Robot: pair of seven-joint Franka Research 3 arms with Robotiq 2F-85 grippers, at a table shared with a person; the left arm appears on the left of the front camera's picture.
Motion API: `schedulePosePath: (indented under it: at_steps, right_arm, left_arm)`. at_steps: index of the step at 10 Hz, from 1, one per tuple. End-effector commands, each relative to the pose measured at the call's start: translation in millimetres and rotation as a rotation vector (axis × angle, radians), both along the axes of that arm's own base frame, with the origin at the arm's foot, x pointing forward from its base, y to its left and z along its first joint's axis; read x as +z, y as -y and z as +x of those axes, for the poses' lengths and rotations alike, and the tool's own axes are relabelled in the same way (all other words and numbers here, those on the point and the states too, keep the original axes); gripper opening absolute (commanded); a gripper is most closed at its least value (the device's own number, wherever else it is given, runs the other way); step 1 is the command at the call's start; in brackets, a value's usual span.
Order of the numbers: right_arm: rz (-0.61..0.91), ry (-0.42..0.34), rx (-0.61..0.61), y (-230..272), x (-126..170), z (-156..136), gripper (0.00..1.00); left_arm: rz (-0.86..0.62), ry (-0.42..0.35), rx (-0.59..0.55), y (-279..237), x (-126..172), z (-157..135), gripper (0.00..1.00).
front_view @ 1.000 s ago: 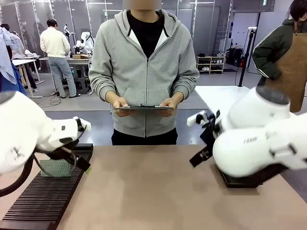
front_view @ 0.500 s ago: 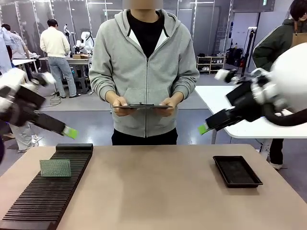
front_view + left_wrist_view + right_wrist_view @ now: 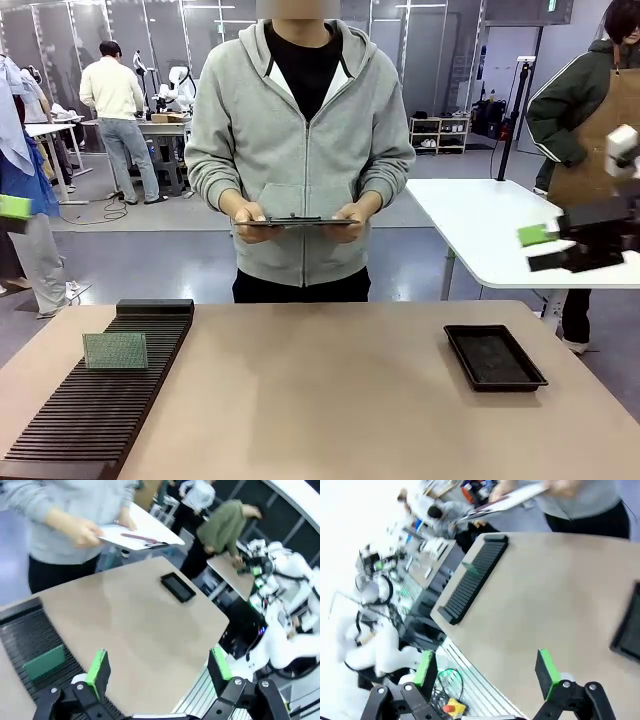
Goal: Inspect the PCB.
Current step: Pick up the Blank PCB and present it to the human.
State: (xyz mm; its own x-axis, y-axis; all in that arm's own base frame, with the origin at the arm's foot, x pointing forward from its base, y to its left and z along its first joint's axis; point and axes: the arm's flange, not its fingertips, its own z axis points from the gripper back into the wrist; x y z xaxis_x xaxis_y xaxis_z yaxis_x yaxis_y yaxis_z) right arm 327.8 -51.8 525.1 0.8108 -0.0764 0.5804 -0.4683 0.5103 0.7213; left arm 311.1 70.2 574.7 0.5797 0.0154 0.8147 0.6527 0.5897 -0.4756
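Thin pale grey-green rectangular PCB (image 3: 115,350) stands on its long edge in a slot of the long black ribbed rack (image 3: 95,415), twd the rack's far end, on the robot's L side of the tan table (image 3: 320,400). Its face is twd the robot, long axis across the table L–R, top edge free above the ribs. L gripper (image 3: 14,207) hangs high off the table's L edge, green-padded jaws wide apart w/ nothing btwn them. R gripper (image 3: 545,247) is up at the far R, jaws likewise apart & empty, above & beyond the shallow black rectangular tray (image 3: 495,357). So PCB lies down & inboard of the L gripper: well apart, but much nearer than the R one, which would have to cross the whole table. In L wrist view PCB (image 3: 44,662) sits low-left beside one finger, the gripper (image 3: 158,665) aimed over bare tabletop. Judgement: L arm's job, i.e. descend, set pads either side of the thin board, pinch the top edge. Person (image 3: 300,150) at far side holds a dark clipboard w/ white paper (image 3: 297,223), hands off the PCB.
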Motion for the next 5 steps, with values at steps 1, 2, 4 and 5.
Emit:
schedulePosePath:
  at_steps: [1,2,4,5]
  right_arm:
    - [0.036,-0.11,-0.1,13,-46,-28,1.0]
    - [0.069,-0.147,-0.15,29,-60,-32,1.0]
    - [0.175,-0.179,-0.18,47,-85,-37,1.0]
    - [0.241,-0.18,-0.203,56,-98,-41,1.0]
  left_arm:
    - [-0.067,-0.149,0.108,6,-91,-67,1.0]
    - [-0.087,-0.223,0.149,-1,-105,-71,1.0]
    - [-0.131,-0.259,0.138,-10,-119,-78,1.0]
    - [-0.173,-0.265,0.12,-15,-130,-82,1.0]
